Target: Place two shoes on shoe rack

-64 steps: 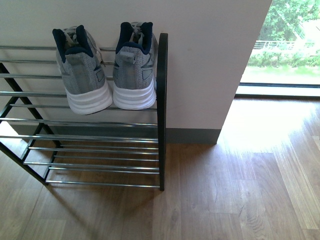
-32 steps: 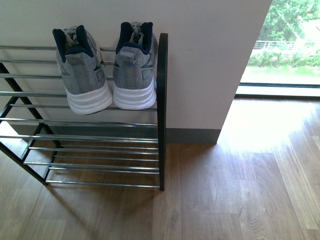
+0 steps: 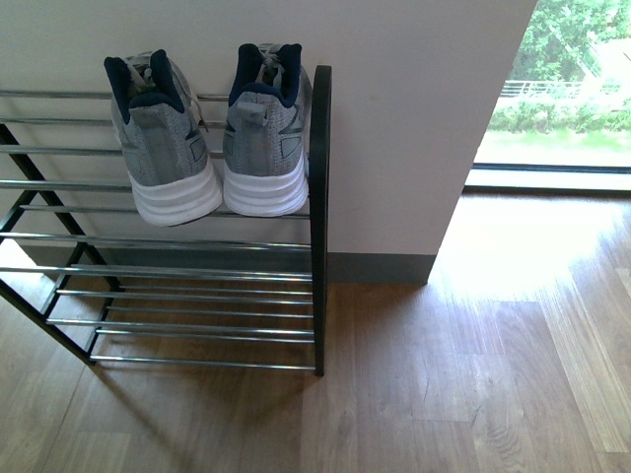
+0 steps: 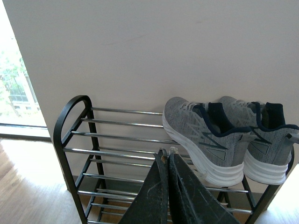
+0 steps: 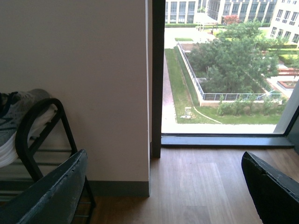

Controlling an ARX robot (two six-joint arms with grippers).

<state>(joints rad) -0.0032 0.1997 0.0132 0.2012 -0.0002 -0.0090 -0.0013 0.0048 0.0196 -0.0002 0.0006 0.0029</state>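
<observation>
The left claw (image 4: 167, 155) has its two fingers pressed flat together, gripping nothing, and hangs in front of the shoe rack (image 4: 58, 140). The right claw (image 5: 163, 157) is spread wide and empty, over the wooden floor (image 5: 201, 186) with a window (image 5: 219, 65) beyond. In the upper left of the front view, a grey sneaker (image 3: 163, 148) and a second sneaker (image 3: 264, 138) sit side by side on the rack's top rods. Their heels face the camera, and the second sneaker is close against the black end frame.
</observation>
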